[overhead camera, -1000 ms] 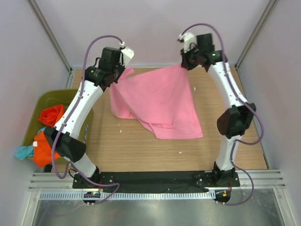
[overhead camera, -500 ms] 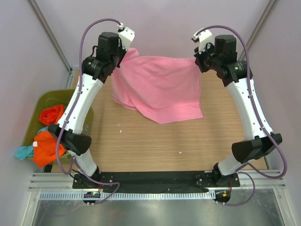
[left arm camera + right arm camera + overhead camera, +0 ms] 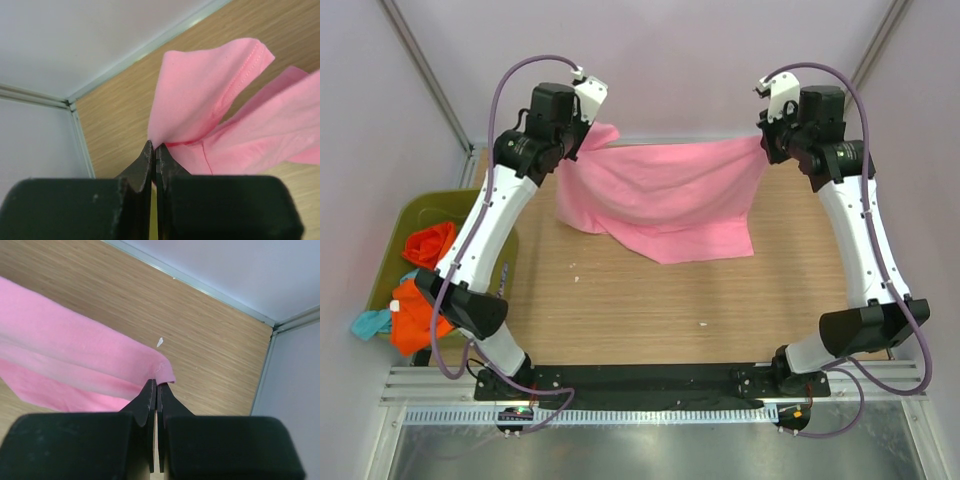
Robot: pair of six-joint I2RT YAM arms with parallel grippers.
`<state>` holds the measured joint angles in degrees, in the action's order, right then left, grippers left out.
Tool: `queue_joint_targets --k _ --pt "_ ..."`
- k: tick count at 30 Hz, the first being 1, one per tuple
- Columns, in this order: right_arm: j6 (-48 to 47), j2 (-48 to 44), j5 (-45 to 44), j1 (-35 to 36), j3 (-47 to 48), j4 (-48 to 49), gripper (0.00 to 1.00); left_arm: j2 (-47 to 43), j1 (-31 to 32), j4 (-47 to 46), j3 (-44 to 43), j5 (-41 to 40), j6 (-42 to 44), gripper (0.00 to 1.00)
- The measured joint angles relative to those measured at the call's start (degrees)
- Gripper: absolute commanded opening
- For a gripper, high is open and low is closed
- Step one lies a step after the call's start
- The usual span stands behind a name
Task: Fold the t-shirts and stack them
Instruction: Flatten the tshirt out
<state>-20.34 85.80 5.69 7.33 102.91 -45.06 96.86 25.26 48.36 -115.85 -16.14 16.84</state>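
Observation:
A pink t-shirt (image 3: 665,195) hangs stretched between my two grippers above the far half of the wooden table, its lower edge draping onto the wood. My left gripper (image 3: 582,135) is shut on the shirt's left corner by a sleeve (image 3: 210,85); its jaws (image 3: 154,146) pinch the fabric. My right gripper (image 3: 763,142) is shut on the shirt's right corner (image 3: 162,370); its jaws (image 3: 156,384) pinch the hem. More shirts, orange-red (image 3: 415,310) and teal (image 3: 368,322), lie in the bin at left.
An olive-green bin (image 3: 415,210) stands off the table's left edge. The enclosure's walls and metal frame rails (image 3: 75,107) stand close behind both grippers. Small white specks (image 3: 702,323) lie on the wood.
Both grippers have risen a little, lifting the pink shirt and pulling its top edge taut; the right arm swung out to the right.

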Motion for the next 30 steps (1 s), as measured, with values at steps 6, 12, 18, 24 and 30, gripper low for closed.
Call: queue_joint_targets --k 6,12,18,24,30 --pt "1.1 -3.8 1.3 0.2 -5.8 -0.2 0.02 -6.0 0.2 1.7 10.8 4.5 -6.2 0.00" --pt "2.2 -6.4 2.6 0.2 -13.9 -0.9 0.01 -12.7 0.2 7.1 27.3 13.4 -16.7 0.00" --pt "4.0 -9.2 5.3 0.2 -23.2 -1.9 0.01 -12.8 0.2 11.1 35.9 22.2 -24.0 0.54" --pt "4.5 -11.7 6.7 -0.5 -29.0 -3.8 0.01 -6.6 -0.5 11.2 30.3 21.7 -23.9 0.64" --pt "4.9 -11.9 7.5 -2.1 -29.3 -3.8 0.02 8.9 -5.1 12.2 18.7 27.9 -19.6 0.60"
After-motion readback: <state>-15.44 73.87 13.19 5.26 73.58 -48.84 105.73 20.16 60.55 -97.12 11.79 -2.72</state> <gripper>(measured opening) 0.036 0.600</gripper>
